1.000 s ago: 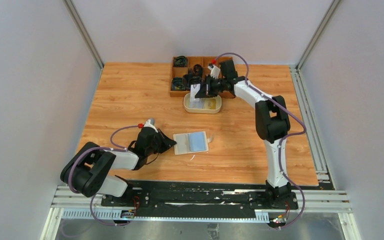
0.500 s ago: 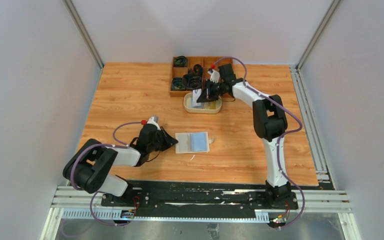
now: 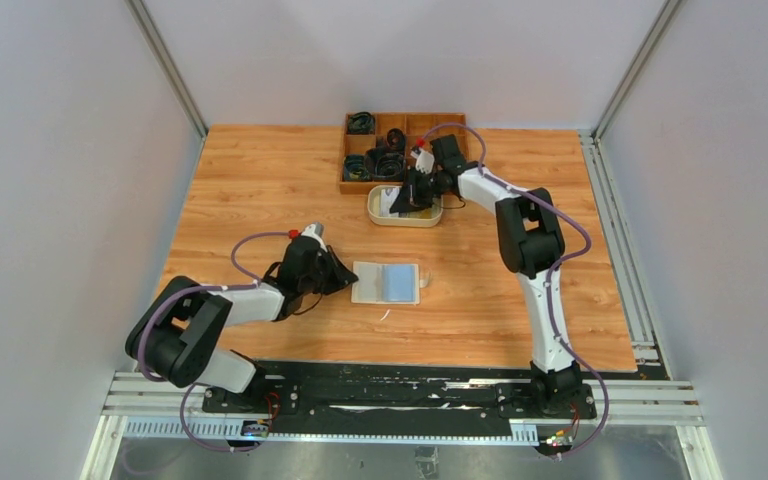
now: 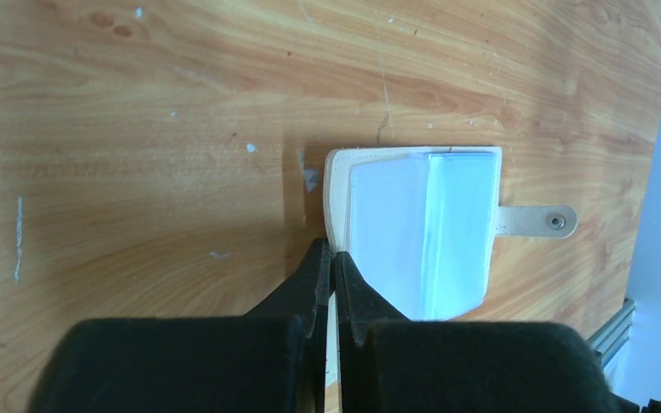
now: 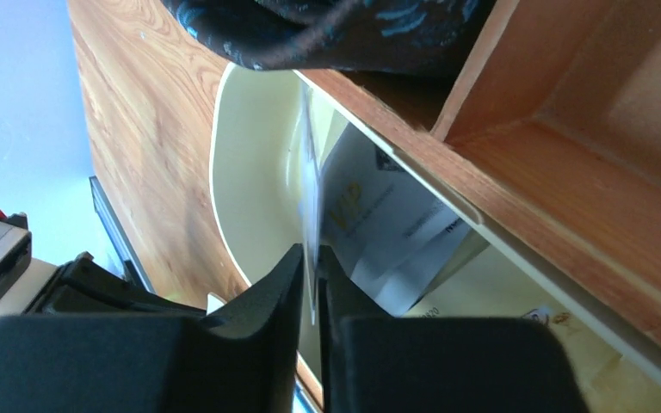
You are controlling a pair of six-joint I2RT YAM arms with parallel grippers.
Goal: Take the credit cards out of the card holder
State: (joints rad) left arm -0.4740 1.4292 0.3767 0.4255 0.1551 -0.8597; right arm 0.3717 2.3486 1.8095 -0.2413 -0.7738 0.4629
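We are delivering a card [image 5: 310, 185] to the dish [image 5: 250, 155]: right tool [image 5: 312, 258] pinching it edge-on, left tool [image 4: 331, 258], pressed together, pinning the holder [image 4: 336, 194] on the counter [image 3: 260, 190]. Next calls for releasing, then fetching another card.

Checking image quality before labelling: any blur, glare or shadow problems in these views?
Top external: evenly lit, sharp, only soft shadows. Left wrist: left gripper blurred and dark, card holder pockets washed out. Right wrist: right gripper blurred, credit card an edge-on sliver, print in the dish soft.
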